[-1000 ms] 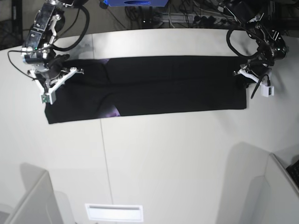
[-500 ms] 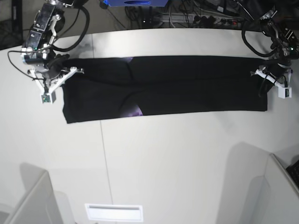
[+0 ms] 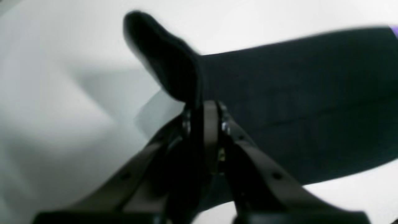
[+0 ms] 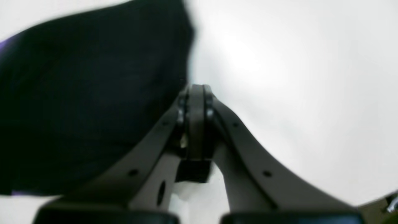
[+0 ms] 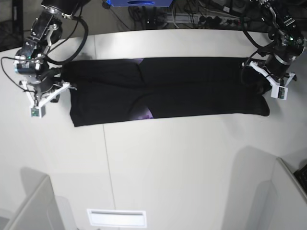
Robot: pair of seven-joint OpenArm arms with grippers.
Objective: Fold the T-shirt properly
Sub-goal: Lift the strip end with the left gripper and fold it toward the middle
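The T-shirt lies on the white bench as one long black strip, running side to side near the far edge; it looks folded the long way already, so the sleeves seem tucked in and the cloth is narrow; a little purple mark peeks out near the low edge, and another bit of purple shows at the top edge.

The left hand is clenched on the end of the T-shirt; a black corner of cloth sticks up past its tips, so it is pinching that end; in the base view this is the end on the right side, and that corner looks a bit bunched.

The right hand is squeezed tight too, with no gap between its tips; it sits right at the edge of the T-shirt; I cannot tell for sure if any cloth is caught in it, since none shows between the tips; in the base view the right hand is just beside the other end of the strip.

So I think the first part is done: the shirt is a long neat band; what is left is folding it the short way, end over end, into a small square, then smoothing it flat.
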